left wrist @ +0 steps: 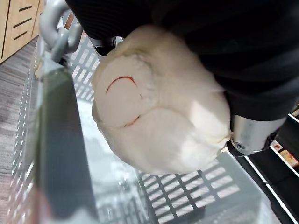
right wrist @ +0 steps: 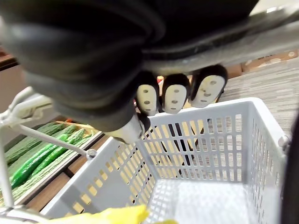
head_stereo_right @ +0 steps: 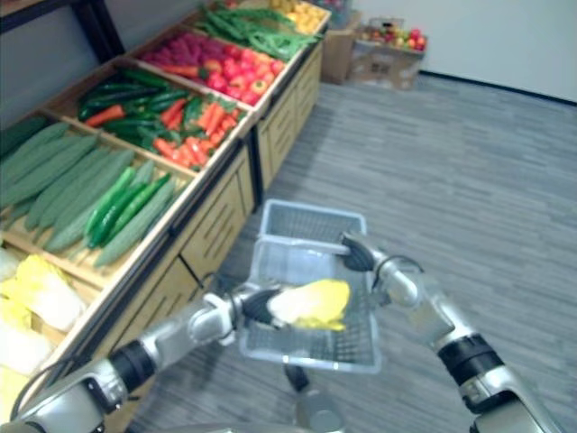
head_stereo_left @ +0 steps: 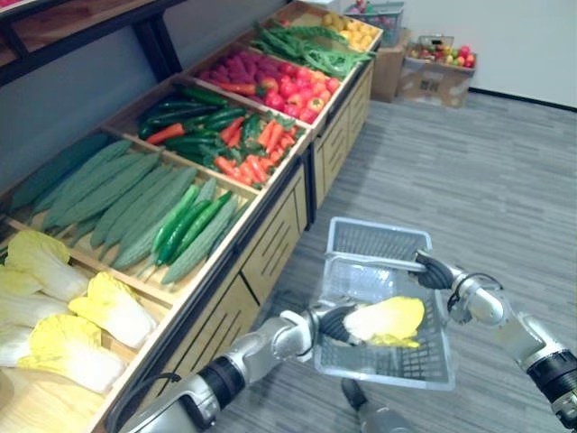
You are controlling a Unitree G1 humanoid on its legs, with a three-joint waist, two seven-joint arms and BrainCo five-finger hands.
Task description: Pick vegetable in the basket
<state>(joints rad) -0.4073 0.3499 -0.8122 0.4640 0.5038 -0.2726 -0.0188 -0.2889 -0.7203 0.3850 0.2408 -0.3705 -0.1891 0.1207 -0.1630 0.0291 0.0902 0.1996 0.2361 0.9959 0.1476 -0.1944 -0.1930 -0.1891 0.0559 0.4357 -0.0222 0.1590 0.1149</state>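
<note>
Left eye view has the big wooden produce stand (head_stereo_left: 270, 212) running down the robot's left side, and right beside it, out over the grey floor (head_stereo_left: 451, 171), hangs the pale mesh basket (head_stereo_left: 379, 242). The right hand (head_stereo_left: 439, 271) carries it, fingers curled round the handle (head_stereo_left: 374, 261). The thing that matters is the yellow-white cabbage (head_stereo_left: 389, 320). The left hand (head_stereo_left: 332, 323) has its fingers wrapped round the pale stem end, and the head sits over the middle of the basket at about rim level, leafy end toward the right arm. In the left wrist view the mesh bottom looks like it's a bit below the cabbage, so my guess is it's inside the walls but not set down yet. If it were me, I'd lower it until the mesh takes the weight, then relax the fingers and pull the hand straight up and back. Meanwhile I'd keep the right hand level so the basket doesn't swing or tip. The handle crosses over the opening near the left wrist, so that's the thing to dodge on the way out, plus the near wall of the basket. The stand's front edge is also close to the left forearm. Around it: more cabbages (head_stereo_left: 54, 352) in the nearest bin, then long ridged gourds (head_stereo_left: 117, 194), cucumbers (head_stereo_left: 194, 221), carrots (head_stereo_left: 261, 149), and cardboard boxes (head_stereo_left: 433, 77) far back, well out of the way.
</note>
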